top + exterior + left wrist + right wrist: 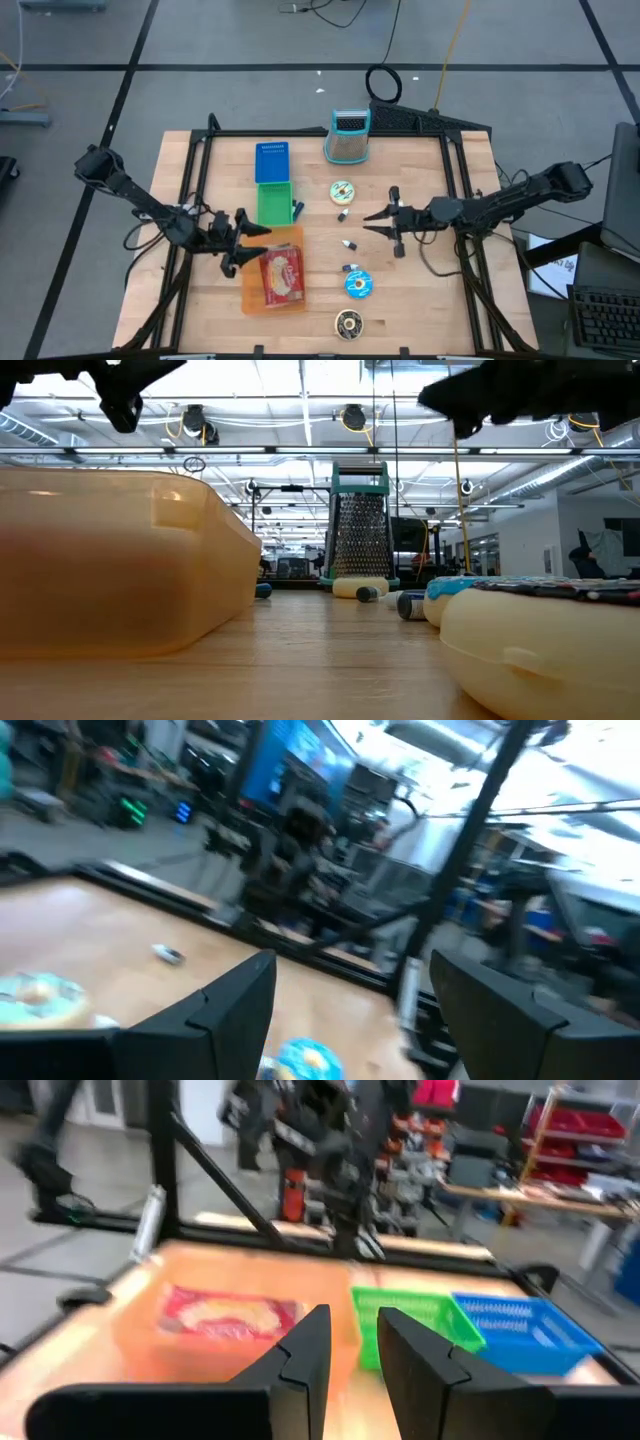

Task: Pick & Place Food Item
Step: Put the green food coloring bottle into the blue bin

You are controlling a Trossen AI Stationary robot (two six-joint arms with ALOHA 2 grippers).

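Observation:
A red food packet point(283, 275) lies flat inside the orange container point(275, 280) at the table's near left; the right wrist view shows both the packet point(230, 1312) and the container point(150, 1342). My left gripper point(245, 245) hovers open over the container's far left corner, its fingers point(230, 1010) wide apart with nothing between them. My right gripper point(378, 222) hangs above the table's middle right, pointing toward the container. Its fingers point(300, 1355) stand a narrow gap apart and hold nothing.
A green basket point(275, 203) and a blue basket point(271, 162) stand beyond the container. A metal grater point(348, 137) stands at the far edge. A blue doughnut point(358, 285), a yellow-green disc point(342, 191), a dark disc point(348, 322) and small bits lie down the middle.

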